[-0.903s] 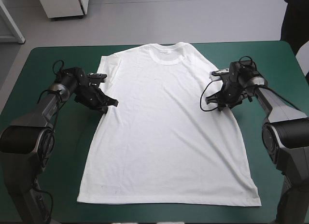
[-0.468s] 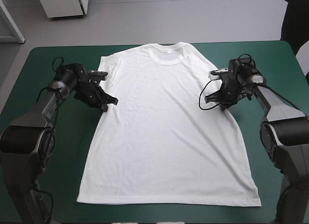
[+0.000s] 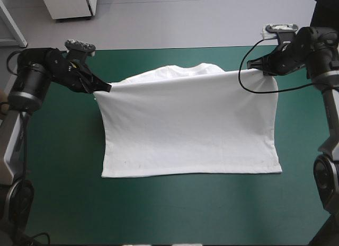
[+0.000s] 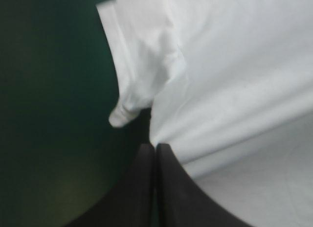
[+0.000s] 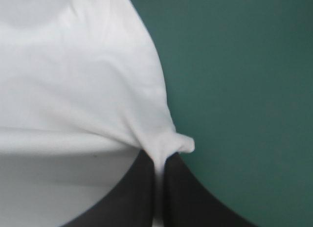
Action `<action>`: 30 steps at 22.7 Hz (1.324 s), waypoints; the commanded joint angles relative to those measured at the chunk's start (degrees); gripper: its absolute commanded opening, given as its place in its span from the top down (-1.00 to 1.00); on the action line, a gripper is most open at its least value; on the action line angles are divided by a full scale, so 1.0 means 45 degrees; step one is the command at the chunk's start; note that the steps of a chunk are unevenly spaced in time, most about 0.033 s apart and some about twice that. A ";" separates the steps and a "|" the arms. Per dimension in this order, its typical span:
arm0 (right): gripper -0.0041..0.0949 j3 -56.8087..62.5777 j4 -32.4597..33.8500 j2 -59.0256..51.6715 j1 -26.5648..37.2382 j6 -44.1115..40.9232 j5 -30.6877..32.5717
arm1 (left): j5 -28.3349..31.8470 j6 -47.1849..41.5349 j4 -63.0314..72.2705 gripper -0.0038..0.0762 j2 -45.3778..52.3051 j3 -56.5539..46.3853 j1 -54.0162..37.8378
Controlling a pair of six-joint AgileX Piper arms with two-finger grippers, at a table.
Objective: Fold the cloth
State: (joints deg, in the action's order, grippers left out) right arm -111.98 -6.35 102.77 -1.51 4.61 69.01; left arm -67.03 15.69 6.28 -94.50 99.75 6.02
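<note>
The white T-shirt (image 3: 190, 129) hangs stretched between both raised grippers, its hem resting on the teal-green cover (image 3: 175, 209) and its collar part drooping behind the taut top edge. My left gripper (image 3: 104, 88) is shut on the shirt's left side; in the left wrist view its black fingers (image 4: 168, 188) meet with the T-shirt (image 4: 234, 80) pinched at their tips and a sleeve hanging beside them. My right gripper (image 3: 260, 67) is shut on the shirt's right side; the right wrist view shows the T-shirt (image 5: 78, 85) bunched between its fingers (image 5: 183, 192).
Bare teal-green cover (image 3: 63, 150) lies to the left, right and front of the shirt. A white cabinet stands on the floor beyond the table's far edge.
Both grippers, earlier low at the shirt's sides near the sleeves, have closed on it and risen outward and toward the far edge. The shirt went from flat to lifted, its hem drawn farther back.
</note>
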 commanded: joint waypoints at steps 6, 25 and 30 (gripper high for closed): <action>0.94 -0.1423 -0.0973 -0.2942 0.0127 0.0400 -0.0511 | 0.0345 -0.0111 -0.0136 0.96 0.2924 0.2906 0.0012; 0.94 -0.1707 -0.1984 -0.2155 0.0103 0.2212 -1.0297 | 0.8955 0.0666 0.1867 0.96 0.0637 0.3997 0.0012; 0.94 -0.3979 -0.2014 0.0232 0.0103 0.2768 -1.0499 | 1.1198 0.1627 0.2541 0.96 -0.1316 0.5264 0.0012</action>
State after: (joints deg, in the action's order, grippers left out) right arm -124.23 -14.82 103.49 -1.51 16.07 27.81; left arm -25.68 21.33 15.06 -100.67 119.21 6.02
